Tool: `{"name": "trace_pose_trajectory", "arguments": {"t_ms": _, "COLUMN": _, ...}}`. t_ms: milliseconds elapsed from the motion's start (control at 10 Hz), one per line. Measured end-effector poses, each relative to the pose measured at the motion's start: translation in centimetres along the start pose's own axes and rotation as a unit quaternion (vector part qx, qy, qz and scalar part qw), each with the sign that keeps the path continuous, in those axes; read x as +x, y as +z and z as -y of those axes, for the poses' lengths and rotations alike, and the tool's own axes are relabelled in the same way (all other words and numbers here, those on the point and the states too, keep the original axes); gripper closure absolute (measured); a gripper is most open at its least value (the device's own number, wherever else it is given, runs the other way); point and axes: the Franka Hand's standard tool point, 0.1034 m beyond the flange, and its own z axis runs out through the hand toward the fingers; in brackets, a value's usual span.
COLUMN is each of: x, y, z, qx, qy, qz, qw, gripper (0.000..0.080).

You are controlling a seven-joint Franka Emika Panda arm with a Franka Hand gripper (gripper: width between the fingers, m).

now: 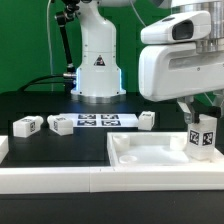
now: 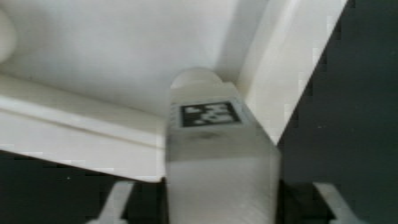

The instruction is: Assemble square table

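The square table's white slab lies flat with its raised rim up, at the exterior view's right. One white leg with a black-and-white tag stands upright at the slab's right end. My gripper hangs straight over it. In the wrist view the leg runs up between my gripper fingers. A black finger pad shows on each side, and the fingers are closing on the leg. The slab lies beneath. Three more legs lie loose on the black table.
The marker board lies in front of the robot's base. A long white rail runs along the front edge, and another white piece sits at the exterior view's left.
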Motion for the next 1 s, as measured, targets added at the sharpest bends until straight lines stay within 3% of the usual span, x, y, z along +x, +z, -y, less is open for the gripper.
{"name": "trace_pose_trajectory", "arguments": {"t_ms": 400, "x": 0.02, "y": -0.01, "z": -0.07, "qx": 0.001, "qy": 0.107, "qz": -0.004, "qw": 0.994, "gripper": 0.0514}}
{"name": "trace_pose_trajectory", "arguments": {"t_ms": 700, "x": -0.17, "y": 0.05, "z": -0.34, "qx": 0.008, "qy": 0.244, "qz": -0.020, "qw": 0.970, "gripper": 0.0512}}
{"name": "trace_pose_trajectory", "arguments": {"t_ms": 1000, "x": -0.17, "y": 0.07, "z": -0.57, "qx": 0.020, "qy": 0.386, "qz": -0.023, "qw": 0.922, "gripper": 0.0512}}
